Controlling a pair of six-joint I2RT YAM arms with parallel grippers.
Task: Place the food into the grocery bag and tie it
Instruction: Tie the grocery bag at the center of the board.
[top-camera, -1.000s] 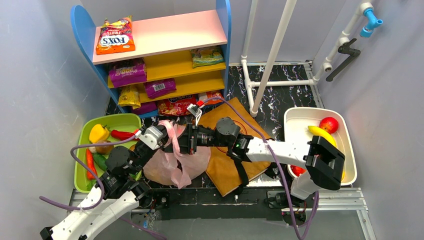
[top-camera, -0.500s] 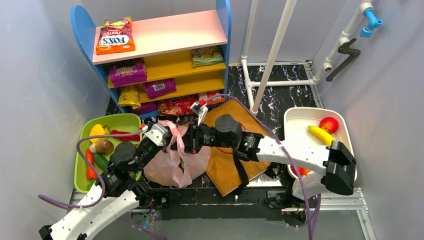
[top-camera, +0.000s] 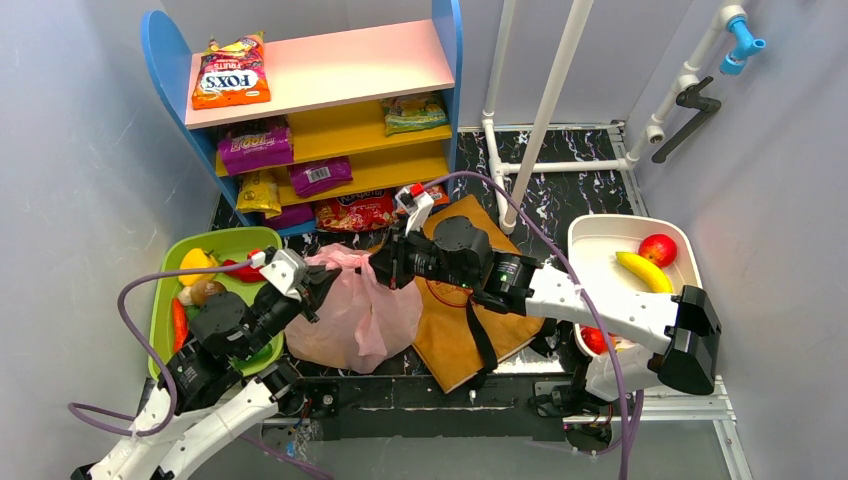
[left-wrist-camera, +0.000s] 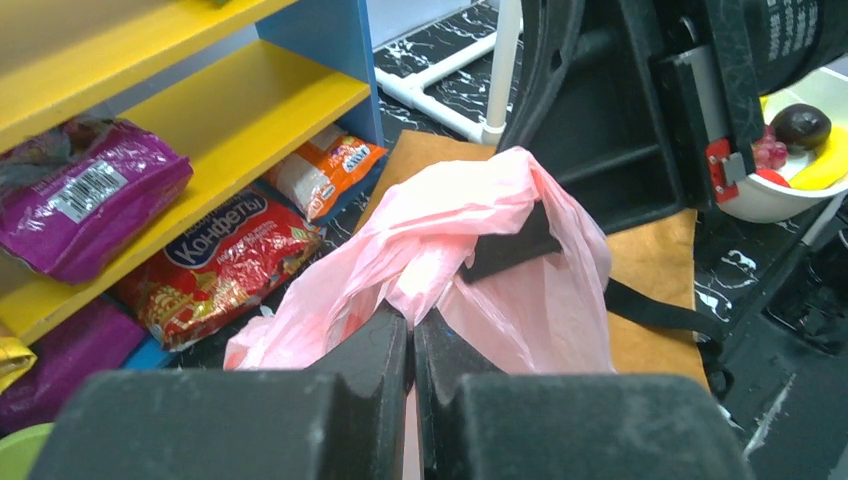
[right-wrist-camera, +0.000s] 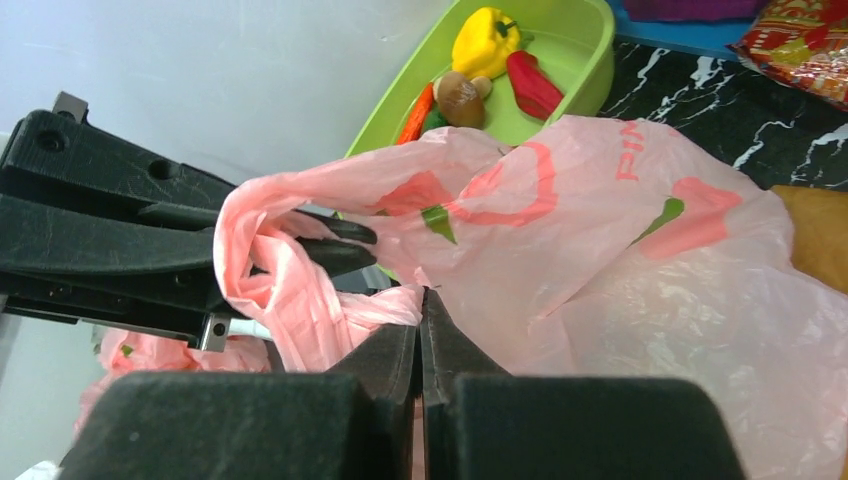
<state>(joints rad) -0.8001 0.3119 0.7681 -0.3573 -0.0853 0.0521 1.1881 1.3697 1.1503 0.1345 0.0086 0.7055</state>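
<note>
Top view, bag: The pink grocery bag (top-camera: 352, 315) sits in the middle of the table, full and lumpy. The brown paper bag (top-camera: 465, 300) lies flat at its 3 o'clock side.
Top view, arms: The left gripper (top-camera: 318, 283) is at the bag's 10 o'clock and the right gripper (top-camera: 385, 267) is at its 1 o'clock. Both are right at the top of the bag.
Top view, other food: The green tray (top-camera: 232, 243) at 9 o'clock has vegetables in it. The white tub (top-camera: 700, 300) at 3 o'clock has fruit in it. The shelf (top-camera: 330, 70) at 12 o'clock has snack packets on it.
Left wrist view: The left gripper (left-wrist-camera: 411, 335) is pinched tight on a twist of pink plastic. The right arm's black finger pokes into the plastic just past it, at 1 o'clock.
Right wrist view: The right gripper (right-wrist-camera: 420, 320) is also squeezed tight on a bunch of pink plastic. The other arm's fingers (right-wrist-camera: 340, 245) are inside a loop at 10 o'clock.
Step now: I think this is the tying step, with each arm holding one handle.
Next move: I think the handles need to cross over, and one has to go through the loop. Then both arms pull apart, gently, because thin plastic could rip or slip out.
</note>
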